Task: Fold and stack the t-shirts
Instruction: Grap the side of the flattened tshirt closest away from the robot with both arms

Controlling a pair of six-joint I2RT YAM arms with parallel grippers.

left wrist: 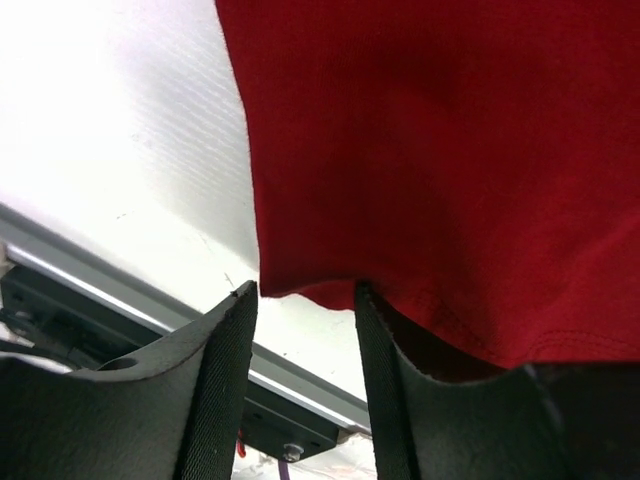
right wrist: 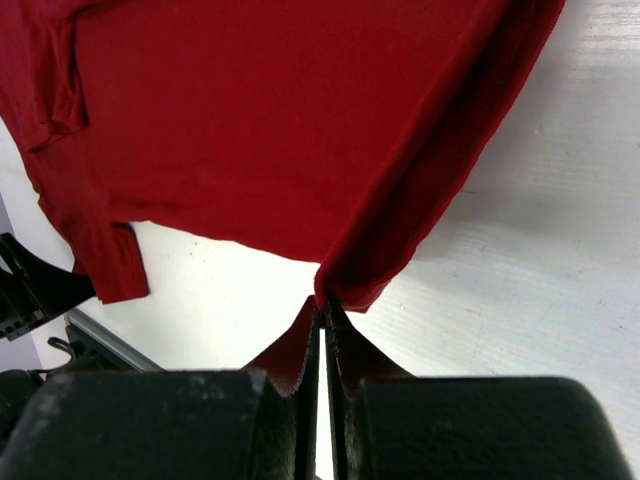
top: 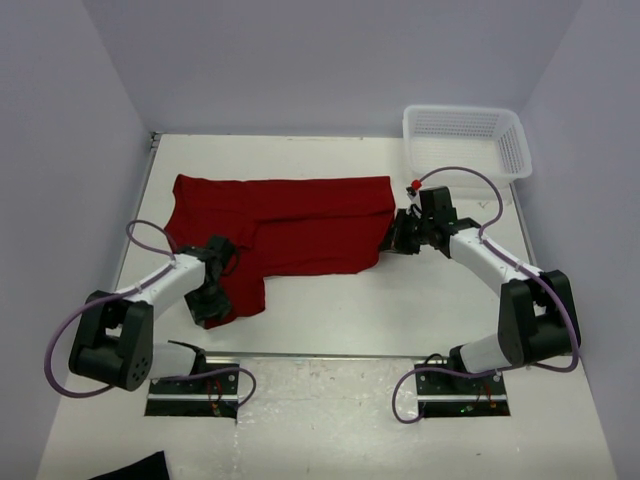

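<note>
We are early in the task: the plain dark red short-sleeved cloth t-shirt [top: 290, 225] lies spread across the middle of the bench [top: 330, 315], reaching toward the left edge, mostly flat, with its far side already folded in over the body and no stack begun. Our right gripper [right wrist: 325, 310] is closed tight on the shirt's near right corner, where the cloth looks doubled over. Our left gripper [left wrist: 305, 300] stands parted at the shirt's near left flap, the hem corner lying between its fingers but not clamped. We judge that the rest of the folding and the stacking remain. The white plastic mesh basket [top: 470, 160] sits at the far right corner. We find no brand, label or writing to read.
</note>
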